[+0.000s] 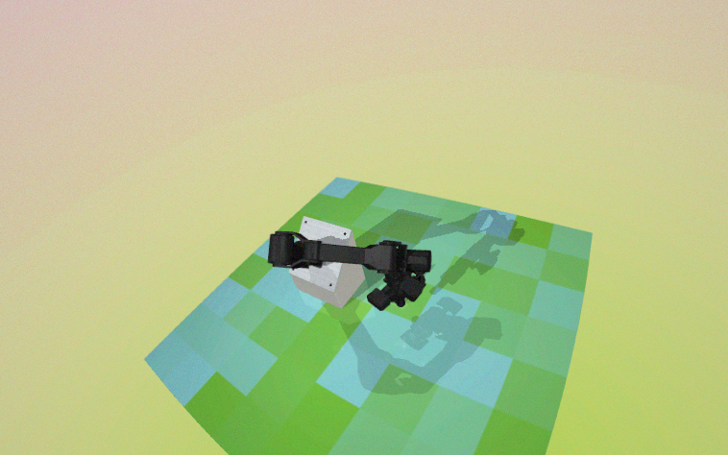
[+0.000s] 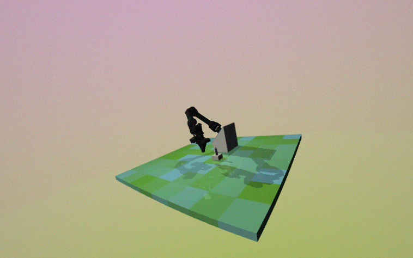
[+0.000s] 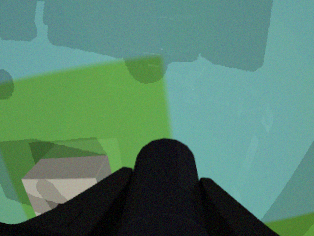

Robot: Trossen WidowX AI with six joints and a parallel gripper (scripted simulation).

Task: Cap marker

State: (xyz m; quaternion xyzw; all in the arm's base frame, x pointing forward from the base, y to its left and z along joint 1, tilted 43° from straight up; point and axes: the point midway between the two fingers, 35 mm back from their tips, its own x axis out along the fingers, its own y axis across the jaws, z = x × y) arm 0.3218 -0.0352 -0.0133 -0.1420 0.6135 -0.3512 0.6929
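My gripper (image 3: 165, 182) (image 2: 202, 148) (image 1: 387, 296) is shut on the dark cap (image 3: 165, 210), which stands upright between the two black fingers in the wrist view. The cap is lifted off the checkered table (image 3: 233, 127) (image 2: 243, 219) (image 1: 483, 375). The small beige holder block (image 2: 217, 158) (image 3: 61, 183) stands a short way to the side of the gripper, with the dark marker (image 2: 216, 151) upright in it. In the wrist view only the block's corner shows at the lower left; the marker is out of that view. In the top view the arm hides both block and marker.
The arm's grey wedge-shaped base (image 1: 338, 278) (image 2: 225, 139) stands just behind the holder block. The table's edges drop off on all sides. Dark shadows of the arm lie across the tiles.
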